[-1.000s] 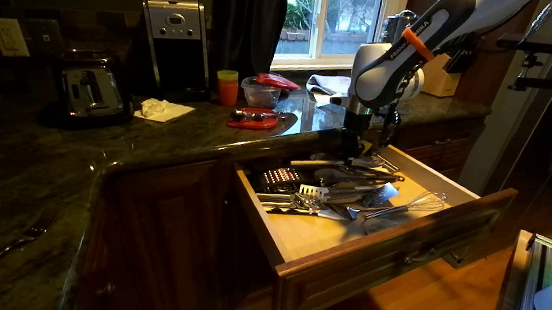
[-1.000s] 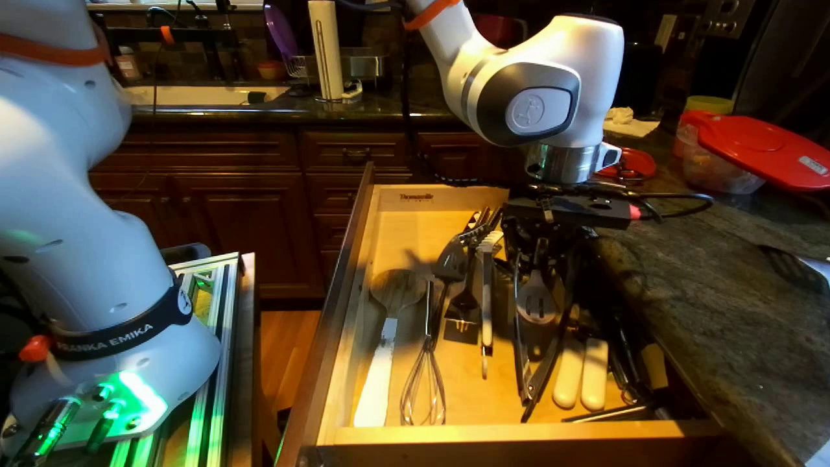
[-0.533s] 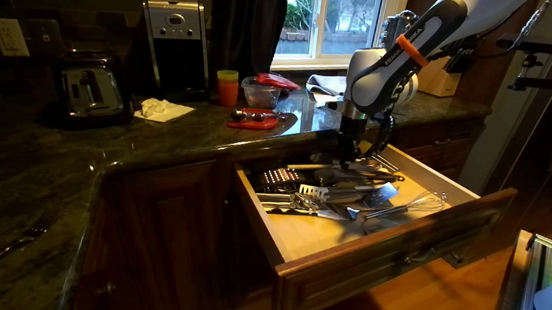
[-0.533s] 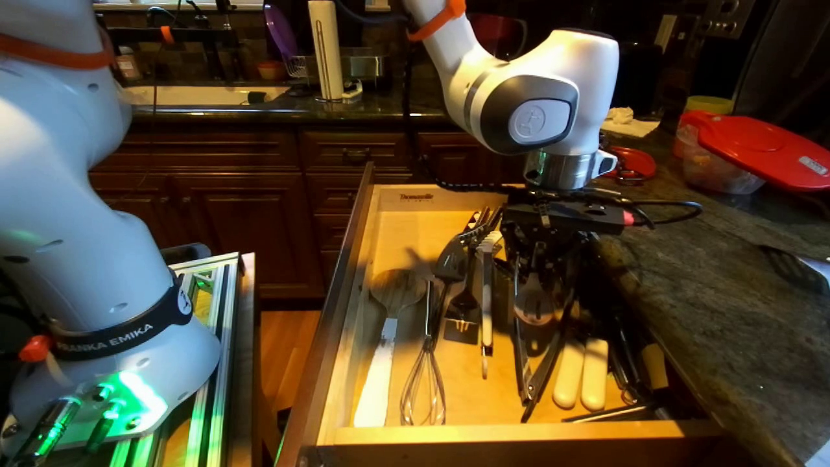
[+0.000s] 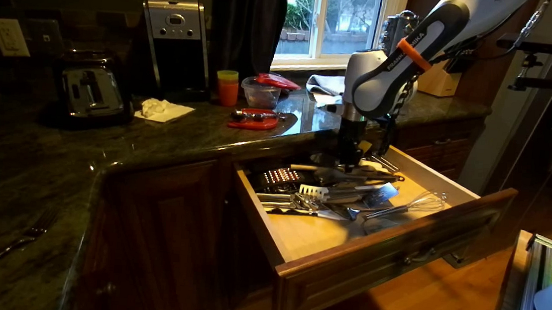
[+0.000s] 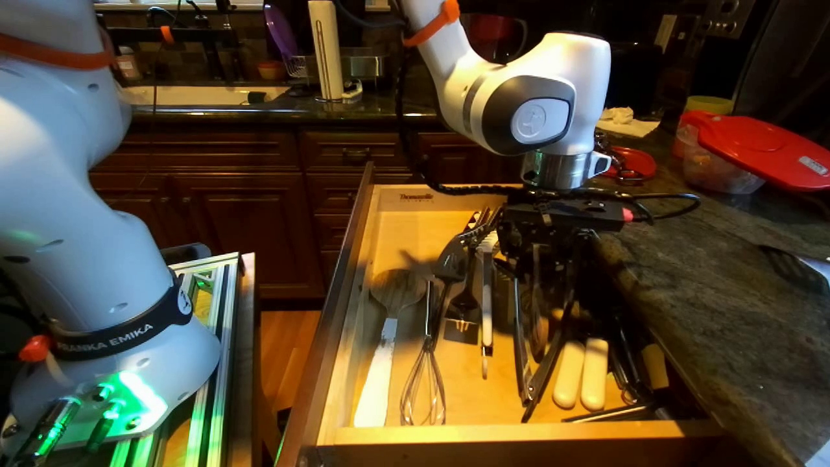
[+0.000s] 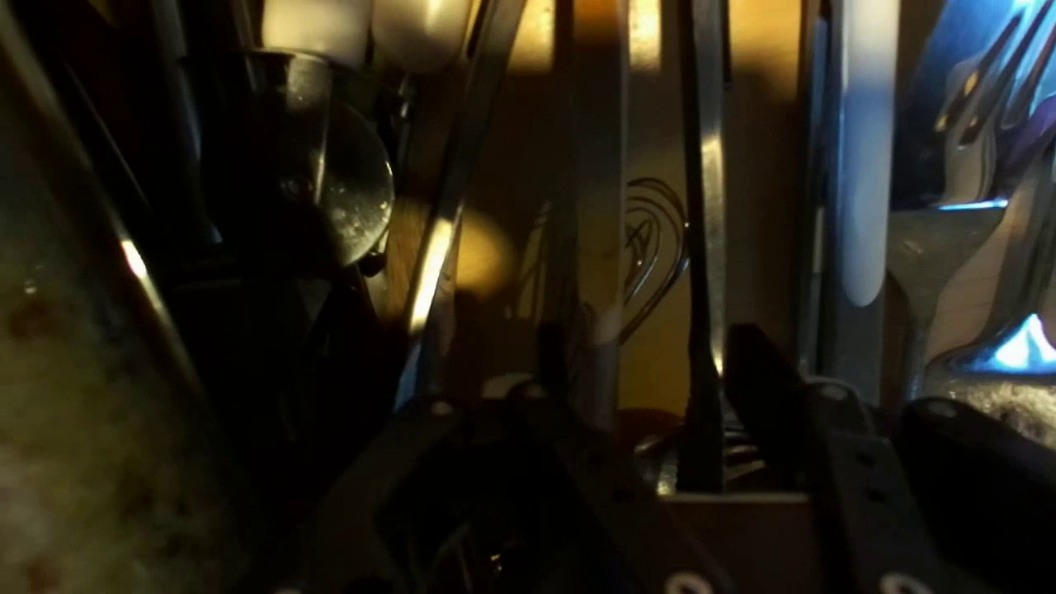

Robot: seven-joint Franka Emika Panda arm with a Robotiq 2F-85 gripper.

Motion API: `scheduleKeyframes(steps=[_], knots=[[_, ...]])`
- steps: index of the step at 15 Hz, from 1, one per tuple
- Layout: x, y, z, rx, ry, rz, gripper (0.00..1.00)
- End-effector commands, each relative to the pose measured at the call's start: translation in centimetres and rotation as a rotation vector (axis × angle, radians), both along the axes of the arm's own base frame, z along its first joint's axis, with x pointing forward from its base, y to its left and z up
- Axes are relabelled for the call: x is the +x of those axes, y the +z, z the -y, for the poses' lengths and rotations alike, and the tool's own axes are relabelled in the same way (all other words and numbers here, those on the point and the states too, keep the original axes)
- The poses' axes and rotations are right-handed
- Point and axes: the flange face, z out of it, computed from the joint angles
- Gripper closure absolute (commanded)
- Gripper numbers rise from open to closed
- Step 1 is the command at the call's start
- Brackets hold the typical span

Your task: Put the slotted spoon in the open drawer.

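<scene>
The open drawer (image 5: 371,265) stands pulled out below the bench (image 5: 157,137), holding many kitchen tools (image 5: 321,193). The slotted spoon (image 6: 538,331) reaches down into the drawer, edge-on in an exterior view, its lower end between the splayed legs of the tongs (image 6: 533,387). Whether it bears on the drawer floor cannot be told. The gripper (image 7: 652,355) is low over the tools and partly open; in the wrist view its fingers (image 7: 752,363) stand apart with a visible gap, and no firm hold on the spoon can be made out.

Obstructions: the tongs flank the spoon on both sides. Two cream handles (image 6: 593,374) lie just beside the tongs, towards the bench edge. The whisk (image 6: 425,386) and a pale-handled tool (image 6: 374,389) lie near the drawer front, apart from the gripper.

Views: the toaster (image 5: 89,91) and coffee maker (image 5: 178,19) on the bench appear in an exterior view alone; the paper roll (image 6: 326,52) and sink (image 6: 194,96), likewise. The red lid (image 6: 765,149) shows in both exterior views. The wrist view alone shows a round metal disc (image 7: 359,194), blurred and half in shadow.
</scene>
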Motion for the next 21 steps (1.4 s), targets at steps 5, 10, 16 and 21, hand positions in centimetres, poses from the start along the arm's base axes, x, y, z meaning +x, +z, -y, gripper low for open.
scheduleKeyframes(steps=[5,10,16,21], knots=[[-3.9,5.0,0.1,0.005,0.082,-0.176,0.00],[-7.5,9.3,-0.4,0.043,0.080,-0.320,0.00],[-9.6,17.1,1.2,0.181,-0.222,-0.277,0.00],[-9.7,19.5,2.4,0.224,-0.324,-0.247,0.00]])
